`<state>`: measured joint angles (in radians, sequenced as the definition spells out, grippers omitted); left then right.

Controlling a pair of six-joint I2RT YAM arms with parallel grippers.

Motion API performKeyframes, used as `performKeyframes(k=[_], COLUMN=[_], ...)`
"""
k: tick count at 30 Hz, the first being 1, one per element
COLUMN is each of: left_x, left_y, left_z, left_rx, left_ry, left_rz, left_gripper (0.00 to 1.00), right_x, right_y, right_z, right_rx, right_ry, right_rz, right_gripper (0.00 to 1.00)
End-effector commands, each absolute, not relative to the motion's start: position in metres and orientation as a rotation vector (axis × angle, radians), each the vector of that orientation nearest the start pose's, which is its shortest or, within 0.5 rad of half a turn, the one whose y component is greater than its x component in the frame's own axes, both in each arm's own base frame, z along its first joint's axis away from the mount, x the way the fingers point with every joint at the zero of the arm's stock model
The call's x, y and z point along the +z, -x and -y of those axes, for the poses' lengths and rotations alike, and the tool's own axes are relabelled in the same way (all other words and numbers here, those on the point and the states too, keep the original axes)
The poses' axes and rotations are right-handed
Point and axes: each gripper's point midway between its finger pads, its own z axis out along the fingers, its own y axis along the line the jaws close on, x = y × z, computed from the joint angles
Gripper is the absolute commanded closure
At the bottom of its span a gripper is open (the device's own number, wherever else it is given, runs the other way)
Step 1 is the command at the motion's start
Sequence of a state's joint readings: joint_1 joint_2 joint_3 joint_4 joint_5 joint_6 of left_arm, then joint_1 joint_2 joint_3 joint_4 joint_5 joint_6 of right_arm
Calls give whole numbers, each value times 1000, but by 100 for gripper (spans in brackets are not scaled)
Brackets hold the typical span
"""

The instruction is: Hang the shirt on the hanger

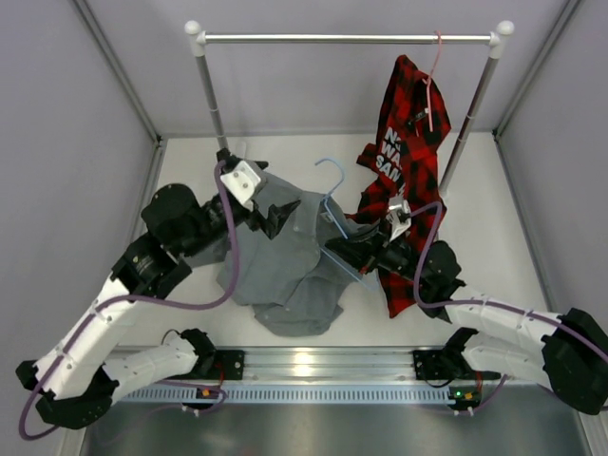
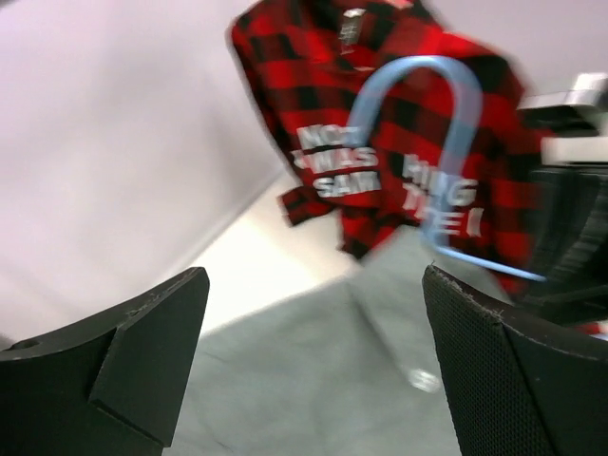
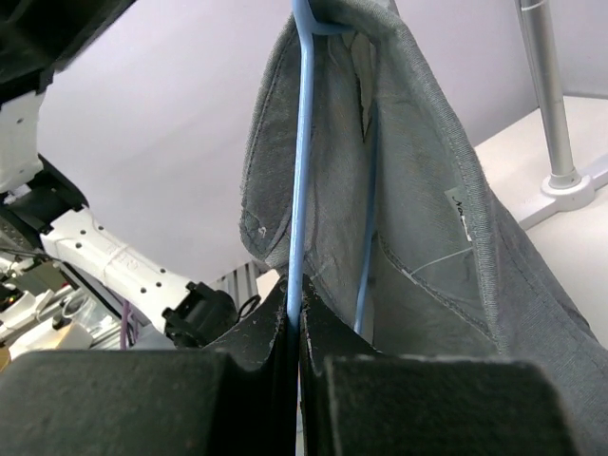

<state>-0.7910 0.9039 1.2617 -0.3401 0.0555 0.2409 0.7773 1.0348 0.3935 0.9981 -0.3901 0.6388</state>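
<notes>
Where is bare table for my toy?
Bare table lies behind the grey shirt, between the left rack post and the plaid shirt, and right of it by the wall. The middle is crowded: hanger, left gripper, right gripper.

White block lettering crosses the red-and-black plaid shirt [image 2: 285, 66] hanging over the far right corner of the counter [image 1: 486, 220]. Through the blur, only "SAM" and "MING" read clearly. The small tag [image 3: 457, 207] in the grey shirt [image 3: 532, 313] is illegible.

Both arms bend inward toward each other. The left gripper [image 2: 313, 366] has its fingers spread wide, while the right gripper [image 3: 294, 328] has its fingers pinched tight on the hanger [image 3: 302, 142].
</notes>
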Motion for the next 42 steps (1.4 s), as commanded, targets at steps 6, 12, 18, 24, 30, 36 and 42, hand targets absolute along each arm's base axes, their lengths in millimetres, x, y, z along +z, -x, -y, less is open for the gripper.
performKeyframes(k=[6,12,18,24,30,36,42], left_x=[403,389,393,409,379,356,340], left_y=[-256,-241,-247,-253,-248,-223,-218], left_z=[247,246,247,243,240,247,267], left_rx=[-669,-808,-863,-808,-841,-946,-1012], left_ry=[-1241,-1386,-1387,-1356,-1402,-1499,-1554], left_rz=[-1276,-1241,-1230,-1236,-1326,-1253,-1262], left_gripper=[12,20,19,17,29,32,52], right_x=[333,332,326,324,329,334,342], right_y=[-163,-163,-166,-168,-166,-163,-159], right_z=[-291,-292,-294,-294,-293,-294,-298], right_rx=[1459,1440,1420,1417,1417,1435,1456], right_ry=[498,525,537,537,539,560,598], right_rz=[-1117,-1142,-1170,-1172,-1160,-1147,-1120], right_gripper=[100,100,100,100,100,100,100])
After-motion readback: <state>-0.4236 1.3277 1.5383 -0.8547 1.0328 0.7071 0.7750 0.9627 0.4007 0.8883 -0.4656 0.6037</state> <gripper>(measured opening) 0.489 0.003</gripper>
